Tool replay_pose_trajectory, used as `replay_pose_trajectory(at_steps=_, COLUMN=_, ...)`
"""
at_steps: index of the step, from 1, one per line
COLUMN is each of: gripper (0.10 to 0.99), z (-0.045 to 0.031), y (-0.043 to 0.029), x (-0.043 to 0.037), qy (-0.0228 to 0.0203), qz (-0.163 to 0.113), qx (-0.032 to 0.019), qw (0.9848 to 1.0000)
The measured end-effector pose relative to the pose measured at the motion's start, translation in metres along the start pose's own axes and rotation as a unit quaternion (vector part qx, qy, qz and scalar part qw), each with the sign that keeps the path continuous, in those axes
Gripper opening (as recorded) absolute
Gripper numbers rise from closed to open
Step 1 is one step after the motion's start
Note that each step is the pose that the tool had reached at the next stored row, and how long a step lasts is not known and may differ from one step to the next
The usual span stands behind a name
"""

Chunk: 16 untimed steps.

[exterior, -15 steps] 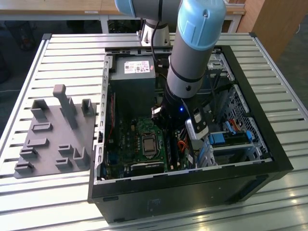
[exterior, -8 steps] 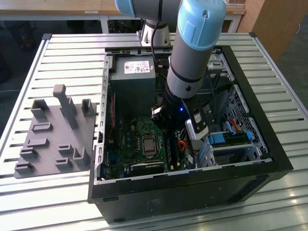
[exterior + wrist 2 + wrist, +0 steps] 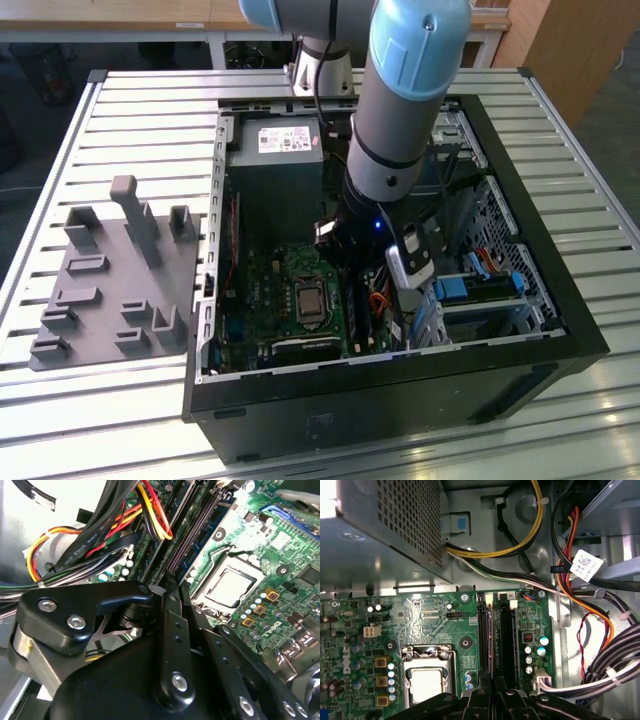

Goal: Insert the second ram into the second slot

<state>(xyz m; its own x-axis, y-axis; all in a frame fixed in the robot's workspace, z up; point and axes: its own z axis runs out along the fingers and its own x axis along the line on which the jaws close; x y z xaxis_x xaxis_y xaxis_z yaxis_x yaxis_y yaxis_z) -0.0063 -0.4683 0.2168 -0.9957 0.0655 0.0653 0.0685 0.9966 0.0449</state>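
Our hand (image 3: 172,592) sits pressed together low over the RAM slots (image 3: 496,630), where the second ram (image 3: 490,635) seems seated; little appears left.

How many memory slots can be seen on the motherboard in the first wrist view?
4, side by side: one pair beside the processor socket, the other pair beside the capacitors. The pincer hides one end of each.

A robotics lab or workshop: an opened computer case (image 3: 400,380) lies on a slatted metal worktop (image 3: 130,110) beside a grey fixture plate (image 3: 110,290), under a robot arm (image 3: 410,90).
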Motion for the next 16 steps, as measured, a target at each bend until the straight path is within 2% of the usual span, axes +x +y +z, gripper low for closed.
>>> replay_pose_trajectory(at_steps=5, gripper=0.137, z=-0.0054, y=0.0003, x=0.0003, qy=0.0001, qz=0.0, qx=-0.0001, qw=1.0)
replay_pose_trajectory(at_steps=12, gripper=0.137, z=-0.0056, y=0.0005, x=-0.0019, qy=0.0013, qz=-0.02, qx=0.0013, qw=0.9998)
replay_pose_trajectory(at_steps=16, gripper=0.137, z=-0.005, y=0.0005, x=-0.0021, qy=0.0026, qz=-0.024, qx=0.0053, qw=0.9997)
